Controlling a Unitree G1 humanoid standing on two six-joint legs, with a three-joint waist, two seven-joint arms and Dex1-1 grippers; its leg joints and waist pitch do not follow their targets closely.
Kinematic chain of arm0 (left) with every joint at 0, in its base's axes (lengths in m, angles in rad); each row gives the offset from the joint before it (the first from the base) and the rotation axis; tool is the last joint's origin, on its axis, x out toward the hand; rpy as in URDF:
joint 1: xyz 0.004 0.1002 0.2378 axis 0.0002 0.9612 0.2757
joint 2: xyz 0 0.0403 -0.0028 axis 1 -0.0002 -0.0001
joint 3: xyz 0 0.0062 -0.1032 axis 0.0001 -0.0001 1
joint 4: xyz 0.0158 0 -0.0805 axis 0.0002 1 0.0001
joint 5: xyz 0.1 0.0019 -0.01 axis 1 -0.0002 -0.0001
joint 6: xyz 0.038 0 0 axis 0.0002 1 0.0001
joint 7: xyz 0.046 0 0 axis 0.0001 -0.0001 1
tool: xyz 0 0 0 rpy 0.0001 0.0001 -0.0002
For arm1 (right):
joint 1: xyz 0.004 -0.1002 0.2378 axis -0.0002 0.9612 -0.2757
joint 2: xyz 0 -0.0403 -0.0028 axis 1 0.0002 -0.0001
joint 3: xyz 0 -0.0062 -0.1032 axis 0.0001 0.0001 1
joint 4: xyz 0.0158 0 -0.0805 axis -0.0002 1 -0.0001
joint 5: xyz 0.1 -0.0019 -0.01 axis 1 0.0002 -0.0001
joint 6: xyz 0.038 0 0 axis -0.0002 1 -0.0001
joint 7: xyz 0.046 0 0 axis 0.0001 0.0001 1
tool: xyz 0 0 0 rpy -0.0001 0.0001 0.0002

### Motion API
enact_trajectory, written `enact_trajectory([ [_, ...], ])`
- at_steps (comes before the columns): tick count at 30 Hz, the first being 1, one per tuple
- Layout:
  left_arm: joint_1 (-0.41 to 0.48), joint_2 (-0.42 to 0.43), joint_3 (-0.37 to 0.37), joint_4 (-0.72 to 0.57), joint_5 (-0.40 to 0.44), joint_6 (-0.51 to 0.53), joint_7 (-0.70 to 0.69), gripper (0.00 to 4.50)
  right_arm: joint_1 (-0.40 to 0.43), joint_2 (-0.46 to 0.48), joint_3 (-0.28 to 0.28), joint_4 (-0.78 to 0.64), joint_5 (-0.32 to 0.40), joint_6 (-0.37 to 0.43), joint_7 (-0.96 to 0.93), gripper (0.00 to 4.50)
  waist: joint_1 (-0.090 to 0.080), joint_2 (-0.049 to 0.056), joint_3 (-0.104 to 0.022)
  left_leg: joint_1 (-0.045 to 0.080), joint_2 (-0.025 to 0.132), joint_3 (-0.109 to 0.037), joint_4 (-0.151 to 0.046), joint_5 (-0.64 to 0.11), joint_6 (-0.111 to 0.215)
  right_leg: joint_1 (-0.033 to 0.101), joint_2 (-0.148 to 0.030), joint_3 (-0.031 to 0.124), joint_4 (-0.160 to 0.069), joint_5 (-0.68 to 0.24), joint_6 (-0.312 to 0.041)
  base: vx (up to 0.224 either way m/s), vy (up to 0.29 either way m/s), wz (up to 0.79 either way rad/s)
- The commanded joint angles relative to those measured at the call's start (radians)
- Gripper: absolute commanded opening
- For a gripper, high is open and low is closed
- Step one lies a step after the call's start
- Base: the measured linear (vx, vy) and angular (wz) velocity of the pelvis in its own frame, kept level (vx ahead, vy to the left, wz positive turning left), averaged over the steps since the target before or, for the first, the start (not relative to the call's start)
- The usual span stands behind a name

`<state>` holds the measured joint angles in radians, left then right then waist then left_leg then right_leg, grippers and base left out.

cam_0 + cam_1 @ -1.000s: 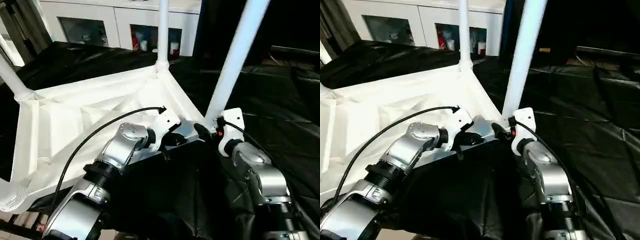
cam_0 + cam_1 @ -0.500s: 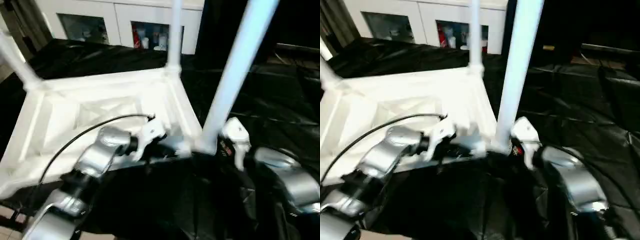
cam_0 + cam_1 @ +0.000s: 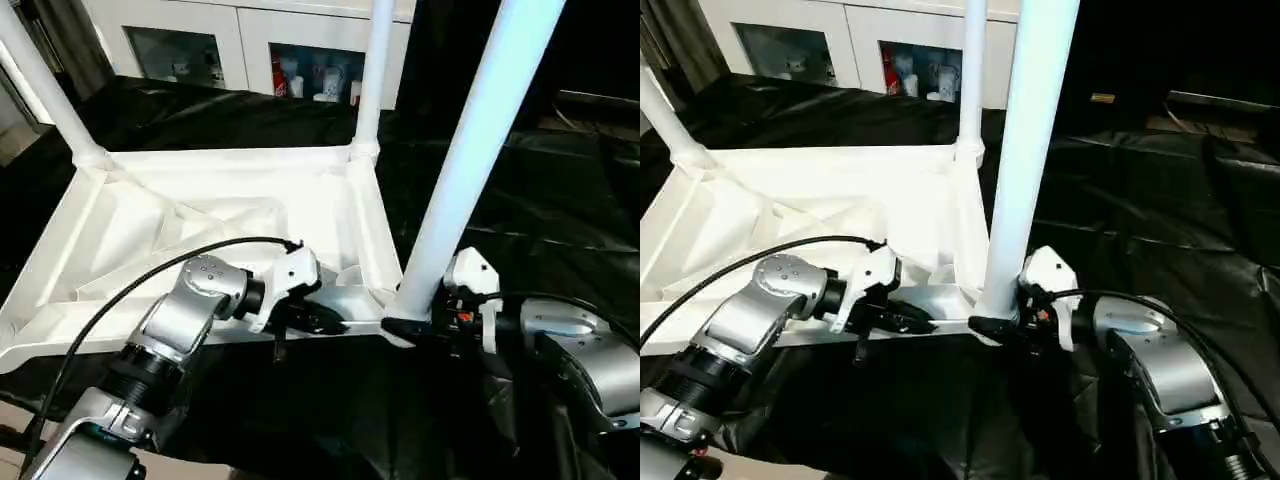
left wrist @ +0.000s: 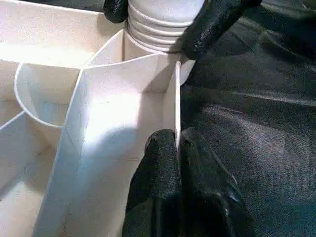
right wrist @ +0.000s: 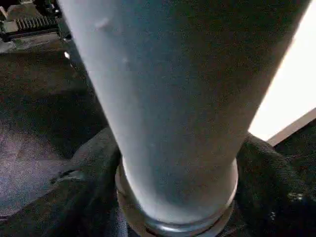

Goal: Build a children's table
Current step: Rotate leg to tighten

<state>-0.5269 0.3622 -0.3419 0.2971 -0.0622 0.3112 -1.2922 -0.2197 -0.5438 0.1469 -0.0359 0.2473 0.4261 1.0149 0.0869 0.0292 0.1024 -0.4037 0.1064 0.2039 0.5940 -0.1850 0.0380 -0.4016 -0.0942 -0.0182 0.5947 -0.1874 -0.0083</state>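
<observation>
Two fingers (image 4: 163,182) pinch the tabletop (image 4: 113,123) rim, seen at the wrist.

obstacles: three upright legs (image 3: 480,150) at corners | free: tabletop (image 3: 200,215) middle

A: Where do the head cameras look from?

B: From above, forward and down over two silver forearms onto an upturned white plastic ribbed tabletop (image 3: 200,215) on a black-draped work table (image 3: 560,220). Both share that scene, slightly offset.

A: And the wrist cameras?

B: Very close. The left wrist view looks along black fingers (image 4: 163,182) at the tabletop's rim; the right faces a white tapered tube leg (image 5: 168,108), also near both head views' middle.
</observation>
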Motion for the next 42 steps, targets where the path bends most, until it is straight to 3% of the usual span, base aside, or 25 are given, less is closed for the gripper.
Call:
enact_trajectory([
  [1,-0.007,-0.036,-0.033,-0.055,-0.051,-0.003,-0.031,0.0,0.019,0.023,0.062,-0.042,0.03,0.019,0.031,2.94,-0.003,-0.021,-0.066,0.035,0.126,-0.056,-0.082,-0.163,0.093,0.033,-0.086,0.038,-0.056,-0.114,-0.272,0.0,0.0,0.0],
  [6,-0.018,-0.058,-0.03,-0.035,-0.031,0.008,0.015,0.0,0.02,0.062,0.048,-0.025,0.023,0.019,-0.027,2.74,-0.004,-0.021,-0.064,0.036,0.126,-0.056,-0.084,-0.186,0.084,0.03,-0.085,0.038,-0.06,-0.15,-0.268,0.0,0.0,0.0],
  [7,-0.033,-0.081,-0.028,-0.007,-0.011,0.012,0.06,0.0,0.012,0.105,0.032,0.006,-0.001,0.02,-0.11,2.74,-0.005,-0.019,-0.062,0.037,0.127,-0.057,-0.087,-0.2,0.075,0.027,-0.083,0.039,-0.063,-0.171,-0.264,0.0,0.0,0.0],
  [8,-0.063,-0.133,-0.012,0.05,0.018,0.029,0.164,0.0,-0.006,0.182,0.001,0.058,-0.036,0.033,-0.254,2.73,-0.008,-0.016,-0.06,0.038,0.125,-0.058,-0.089,-0.23,0.057,0.023,-0.083,0.04,-0.068,-0.212,-0.259,0.0,0.0,0.0],
  [9,-0.063,-0.133,-0.012,0.05,0.018,0.029,0.164,0.0,-0.006,0.182,0.001,0.058,-0.036,0.033,-0.254,2.73,-0.012,-0.016,-0.056,0.039,0.123,-0.056,-0.092,-0.254,0.039,0.016,-0.079,0.04,-0.071,-0.246,-0.256,0.0,0.0,0.0],
  [10,-0.085,-0.169,0.0,0.091,0.037,0.041,0.237,0.0,-0.018,0.235,-0.021,0.095,-0.06,0.044,-0.354,2.72,-0.013,-0.02,-0.058,0.042,0.121,-0.063,-0.092,-0.306,0.003,0.021,-0.086,0.038,-0.077,-0.324,-0.241,0.0,0.0,0.0],
  [11,-0.107,-0.204,0.006,0.13,0.054,0.042,0.298,0.0,-0.038,0.291,-0.045,0.132,-0.082,0.051,-0.458,2.72,-0.02,-0.019,-0.054,0.041,0.12,-0.063,-0.097,-0.327,-0.025,0.013,-0.082,0.041,-0.082,-0.36,-0.222,0.0,0.0,0.0],
  [12,-0.127,-0.241,0.012,0.161,0.06,0.042,0.343,0.0,-0.067,0.345,-0.067,0.173,-0.096,0.06,-0.554,2.72,-0.027,-0.018,-0.054,0.047,0.116,-0.069,-0.097,-0.378,-0.059,0.005,-0.084,0.041,-0.085,-0.413,-0.21,-0.052,0.014,-0.03],
  [14,-0.141,-0.267,0.017,0.179,0.061,0.039,0.372,0.0,-0.091,0.381,-0.077,0.202,-0.112,0.052,-0.618,2.72,-0.031,-0.018,-0.056,0.047,0.118,-0.075,-0.101,-0.403,-0.081,0.01,-0.085,0.039,-0.087,-0.417,-0.181,-0.026,0.007,-0.02],
  [16,-0.153,-0.289,0.024,0.193,0.059,0.04,0.399,0.0,-0.112,0.41,-0.084,0.228,-0.125,0.042,-0.67,2.72,-0.031,-0.015,-0.054,0.048,0.119,-0.071,-0.105,-0.413,-0.075,0.007,-0.081,0.043,-0.088,-0.375,-0.166,0.0,0.0,0.0],
  [18,-0.156,-0.306,0.021,0.187,0.053,0.023,0.394,0.0,-0.127,0.445,-0.079,0.231,-0.097,0.031,-0.651,3.28,-0.036,-0.016,-0.055,0.04,0.115,-0.071,-0.107,-0.404,-0.07,0.011,-0.08,0.041,-0.086,-0.349,-0.167,0.0,0.0,0.0],
  [25,-0.13,-0.274,-0.001,0.147,0.055,-0.013,0.309,0.0,-0.123,0.45,-0.086,0.184,-0.06,0.04,-0.567,3.91,-0.031,-0.015,-0.059,0.039,0.12,-0.064,-0.105,-0.334,-0.023,0.016,-0.082,0.043,-0.081,-0.256,-0.19,0.0,0.0,0.0],
  [27,-0.114,-0.242,-0.012,0.123,0.048,-0.016,0.262,0.0,-0.112,0.407,-0.076,0.145,-0.042,0.042,-0.511,4.15,-0.029,-0.015,-0.061,0.036,0.121,-0.065,-0.104,-0.312,-0.009,0.023,-0.083,0.042,-0.077,-0.218,-0.2,0.0,0.0,0.0],
  [28,-0.103,-0.223,-0.017,0.106,0.038,-0.021,0.229,0.0,-0.103,0.379,-0.073,0.125,-0.025,0.046,-0.471,4.15,-0.026,-0.006,-0.066,0.037,0.123,-0.064,-0.102,-0.288,0.001,0.025,-0.083,0.042,-0.072,-0.18,-0.208,0.0,0.0,0.0],
  [29,-0.096,-0.208,-0.021,0.094,0.031,-0.022,0.207,0.0,-0.096,0.356,-0.071,0.114,-0.019,0.045,-0.444,4.24,-0.026,-0.009,-0.067,0.039,0.124,-0.062,-0.1,-0.278,0.007,0.025,-0.08,0.041,-0.072,-0.156,-0.213,0.0,0.0,0.0],
  [32,-0.074,-0.159,-0.032,0.062,0.013,-0.043,0.134,0.0,-0.068,0.265,-0.06,0.071,0.001,0.048,-0.326,4.46,-0.018,-0.008,-0.074,0.034,0.121,-0.056,-0.086,-0.172,0.065,0.037,-0.081,0.038,-0.053,0.003,-0.259,0.0,0.0,0.0],
  [34,-0.071,-0.15,-0.034,0.056,0.01,-0.041,0.121,0.0,-0.061,0.245,-0.056,0.06,0.005,0.049,-0.3,4.46,-0.013,-0.007,-0.076,0.036,0.122,-0.054,-0.08,-0.134,0.091,0.035,-0.08,0.037,-0.047,0.043,-0.277,0.0,0.0,0.0],
  [39,-0.043,-0.081,-0.048,0.002,-0.015,-0.041,0.005,0.0,0.007,0.082,-0.015,-0.035,0.017,0.031,-0.1,4.46,0.004,-0.002,-0.073,0.039,0.128,-0.054,-0.083,-0.166,0.091,0.037,-0.078,0.035,-0.049,-0.013,-0.282,0.0,0.0,0.0],
  [42,-0.029,-0.049,-0.061,-0.034,-0.028,-0.018,-0.055,0.0,0.026,0.032,0.002,-0.047,0.013,0.019,-0.037,4.46,0.003,-0.001,-0.072,0.041,0.128,-0.055,-0.088,-0.231,0.061,0.033,-0.08,0.036,-0.057,-0.1,-0.283,0.0,0.0,0.0],
])
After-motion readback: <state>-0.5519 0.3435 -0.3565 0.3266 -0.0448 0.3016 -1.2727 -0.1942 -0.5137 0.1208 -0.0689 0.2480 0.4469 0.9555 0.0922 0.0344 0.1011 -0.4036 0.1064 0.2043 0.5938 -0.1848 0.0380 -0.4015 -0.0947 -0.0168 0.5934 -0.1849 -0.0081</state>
